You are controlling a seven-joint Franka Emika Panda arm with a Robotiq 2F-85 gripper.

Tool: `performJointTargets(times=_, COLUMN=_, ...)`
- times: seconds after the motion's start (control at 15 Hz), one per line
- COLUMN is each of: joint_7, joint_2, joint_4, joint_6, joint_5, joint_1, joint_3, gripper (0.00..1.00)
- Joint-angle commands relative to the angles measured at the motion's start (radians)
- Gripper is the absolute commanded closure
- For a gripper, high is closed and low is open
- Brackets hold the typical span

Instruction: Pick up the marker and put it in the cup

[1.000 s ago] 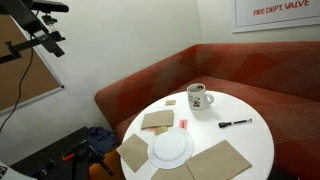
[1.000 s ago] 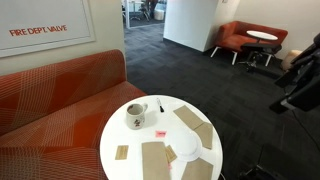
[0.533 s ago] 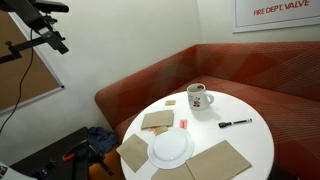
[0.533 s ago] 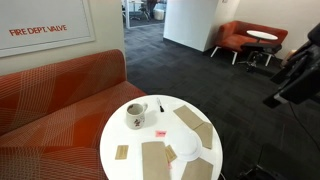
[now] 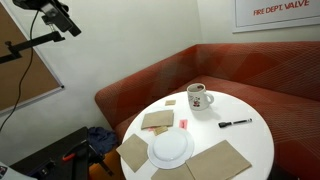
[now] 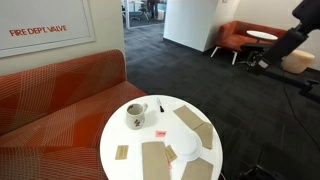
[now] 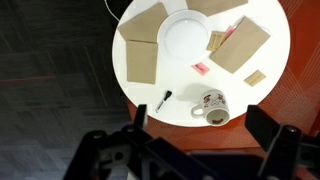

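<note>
The marker (image 5: 235, 123), a thin black stick, lies on the round white table (image 5: 255, 140), apart from the cup. The cup (image 5: 197, 97) is a white mug with a dark reddish print, upright near the table's sofa side. In the wrist view, seen from high above, the marker (image 7: 163, 100) lies beside the cup (image 7: 212, 107). My gripper (image 7: 205, 140) is open and empty, far above the table. It shows high up in both exterior views (image 5: 60, 18) (image 6: 305, 20).
A flat white plate (image 5: 171, 147) and several brown paper napkins (image 5: 218, 160) lie on the table, with a small red item (image 5: 183, 123). A red curved sofa (image 5: 150, 85) wraps behind the table. A camera stand (image 5: 25, 45) is at the side.
The arm has risen and swung higher in both exterior views. The things on the table have not moved.
</note>
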Motion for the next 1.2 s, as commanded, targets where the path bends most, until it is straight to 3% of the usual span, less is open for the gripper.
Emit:
performJointTargets(times=0.0, joint_7=0.035, joint_2=0.181, joint_4=0.108, joint_6=0.09, joint_5=0.004, joint_1=-0.047, joint_3=-0.018, gripper=0.0)
performJointTargets(times=0.47, joint_7=0.041, joint_2=0.494, joint_4=0.302, joint_6=0.15, joint_5=-0.005, joint_1=-0.085, joint_3=-0.03, gripper=0.0)
performJointTargets(times=1.13, joint_7=0.172, joint_2=0.916, joint_4=0.544, joint_6=0.269, joint_5=0.038, joint_1=-0.044, joint_3=-0.02, gripper=0.0)
